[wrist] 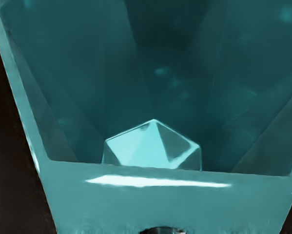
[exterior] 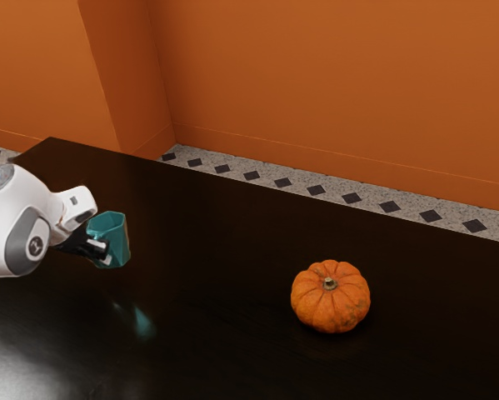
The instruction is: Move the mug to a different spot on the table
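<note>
Gripper (exterior: 97, 245) grasping the handle side of the teal mug (exterior: 112, 235), held tilted above the table (exterior: 232, 242) at the exterior view's left; grip could slip or swing in transit; pumpkin (exterior: 330, 296) risks collision.

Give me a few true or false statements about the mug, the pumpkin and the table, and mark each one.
1. The mug is teal. True.
2. The mug stands on the table right beside the pumpkin. False: the gripper holds it off the table, well apart from the pumpkin, toward the exterior view's left.
3. The pumpkin is orange and sits stem up. True.
4. The table is white. False: it is dark and glossy.
5. A spoon lies inside the mug. False: the wrist view shows it empty.
</note>
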